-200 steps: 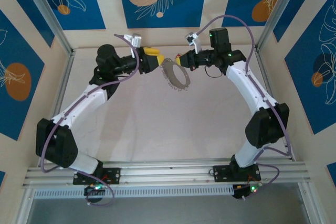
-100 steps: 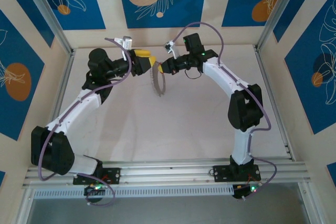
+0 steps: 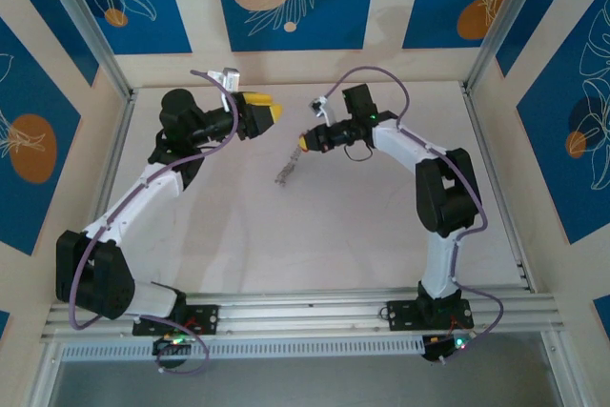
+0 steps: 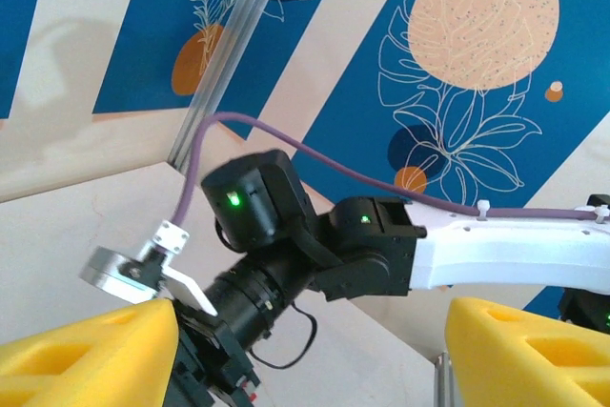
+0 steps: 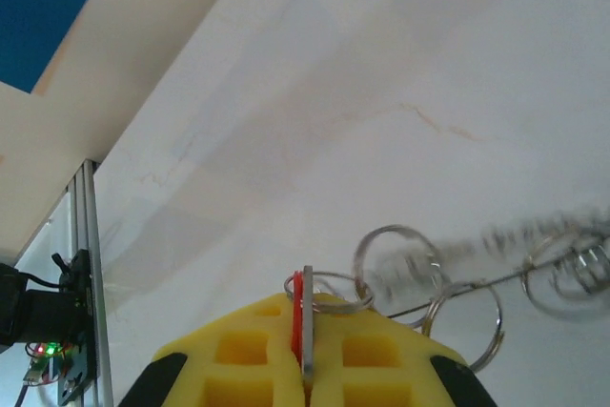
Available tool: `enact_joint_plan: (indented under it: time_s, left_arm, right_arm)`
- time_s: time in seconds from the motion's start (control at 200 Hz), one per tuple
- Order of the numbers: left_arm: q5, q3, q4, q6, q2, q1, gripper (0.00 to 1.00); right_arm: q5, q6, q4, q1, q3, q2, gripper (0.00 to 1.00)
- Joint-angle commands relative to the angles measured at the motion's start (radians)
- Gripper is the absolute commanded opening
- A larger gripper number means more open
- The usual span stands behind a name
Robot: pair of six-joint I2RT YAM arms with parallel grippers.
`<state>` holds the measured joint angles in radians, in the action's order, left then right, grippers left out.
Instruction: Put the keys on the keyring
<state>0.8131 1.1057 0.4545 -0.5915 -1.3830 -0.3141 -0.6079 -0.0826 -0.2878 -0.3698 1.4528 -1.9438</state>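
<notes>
Right gripper (image 3: 303,143) is clenched hard on the tiny red-headed key (image 5: 297,307), which sits edge-on between the yellow pads (image 5: 238,355). The big wire keyring hangs stiff just below it, over the table (image 3: 362,226). Left gripper (image 3: 270,111) stands released and empty across from it; that keyring looks light, stiff and slippery, so I'd pinch it close by the key, or take one of the smaller wire rings (image 5: 396,256).
</notes>
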Motion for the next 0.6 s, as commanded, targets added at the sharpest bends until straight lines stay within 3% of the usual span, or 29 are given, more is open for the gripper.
enact_joint_plan:
  time_s: [0.0, 0.43, 0.595]
  left_arm:
    - [-0.006, -0.008, 0.022, 0.009, -0.007, 0.010, 0.74]
    - [-0.002, -0.016, 0.030, -0.007, -0.024, 0.010, 0.74]
    - [0.003, -0.019, 0.037, -0.015, -0.030, 0.010, 0.74]
  right_arm:
    - [0.009, -0.032, 0.022, -0.003, -0.131, 0.023, 0.00]
    - [0.019, -0.178, 0.197, -0.047, -0.454, 0.088, 0.00]
    - [0.021, -0.210, 0.197, -0.089, -0.545, 0.168, 0.30]
